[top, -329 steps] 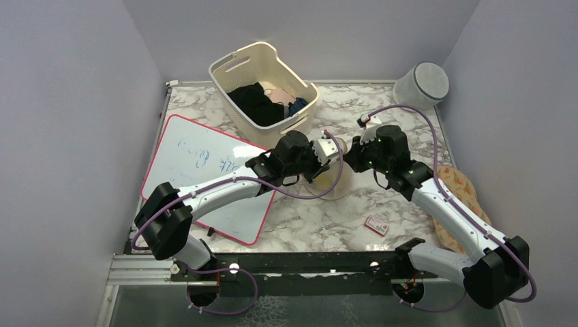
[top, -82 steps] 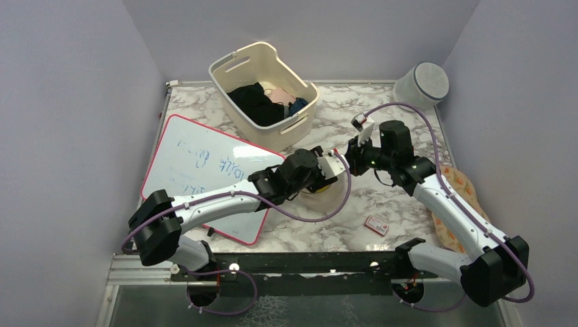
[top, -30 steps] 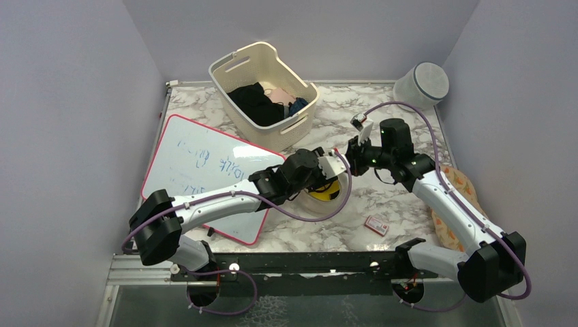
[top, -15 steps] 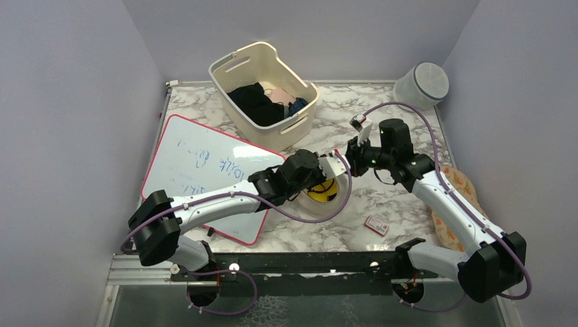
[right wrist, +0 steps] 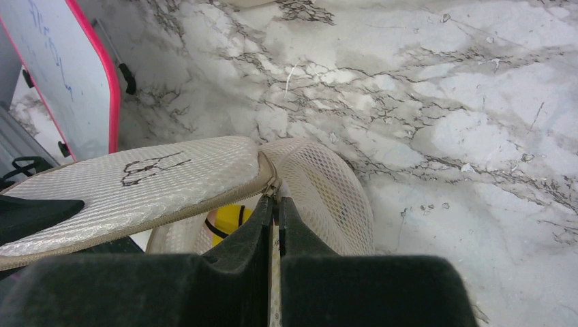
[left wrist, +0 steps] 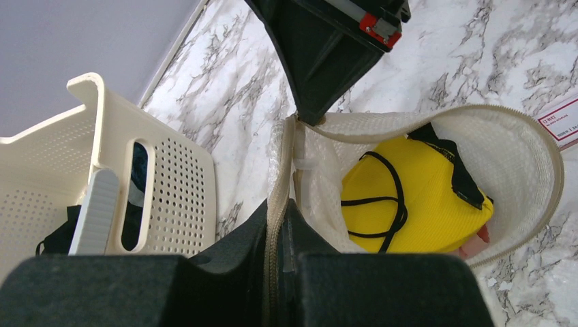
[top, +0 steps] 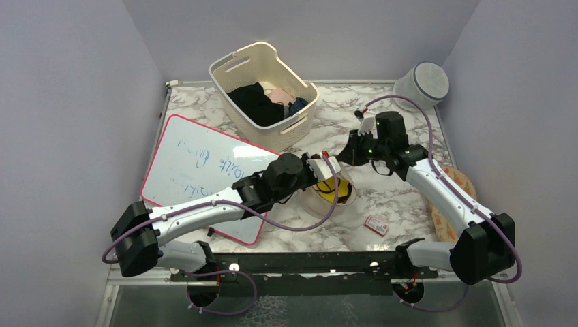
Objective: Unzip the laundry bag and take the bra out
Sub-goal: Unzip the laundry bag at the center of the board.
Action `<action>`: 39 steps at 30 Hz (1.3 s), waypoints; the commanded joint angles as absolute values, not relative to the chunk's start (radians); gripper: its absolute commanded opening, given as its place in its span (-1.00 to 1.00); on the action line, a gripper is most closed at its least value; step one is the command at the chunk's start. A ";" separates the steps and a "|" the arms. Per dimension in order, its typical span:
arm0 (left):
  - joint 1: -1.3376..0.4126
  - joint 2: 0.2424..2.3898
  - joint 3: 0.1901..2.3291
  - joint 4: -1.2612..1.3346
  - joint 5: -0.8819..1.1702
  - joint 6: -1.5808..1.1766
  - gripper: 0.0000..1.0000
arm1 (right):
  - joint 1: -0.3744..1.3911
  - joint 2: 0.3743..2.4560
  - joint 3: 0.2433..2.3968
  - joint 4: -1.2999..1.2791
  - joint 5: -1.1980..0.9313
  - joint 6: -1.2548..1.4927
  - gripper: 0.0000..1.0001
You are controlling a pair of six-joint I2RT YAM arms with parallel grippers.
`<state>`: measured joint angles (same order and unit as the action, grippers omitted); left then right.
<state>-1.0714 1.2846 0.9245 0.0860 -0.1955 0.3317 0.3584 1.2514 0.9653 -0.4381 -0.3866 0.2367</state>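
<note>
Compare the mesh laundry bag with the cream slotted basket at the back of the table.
The laundry bag is round, soft mesh; the basket is a rigid, boxy plastic tub with slots. The laundry bag is held open, the left gripper and right gripper each pinching its zipper edge; the basket stands untouched. The laundry bag holds a yellow bra with black straps; the basket holds mostly dark clothes. Both are cream and hold garments.
</note>
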 commanded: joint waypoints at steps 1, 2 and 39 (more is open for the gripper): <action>-1.081 1.246 0.924 0.144 -0.219 0.343 -1.00 | 0.313 1.238 1.003 -0.382 -0.463 0.224 -0.98; -1.081 1.251 0.928 0.140 -0.225 0.342 -1.00 | 0.313 1.218 0.996 -0.370 -0.497 0.221 -0.98; -1.081 1.357 1.031 -0.007 -0.262 0.345 -1.00 | 0.348 1.140 0.985 -0.490 -0.522 0.173 -0.98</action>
<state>-1.0760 1.3914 1.0039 -0.0025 -0.2707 0.3386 0.3412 1.1450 0.9627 -0.5282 -0.6327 0.1490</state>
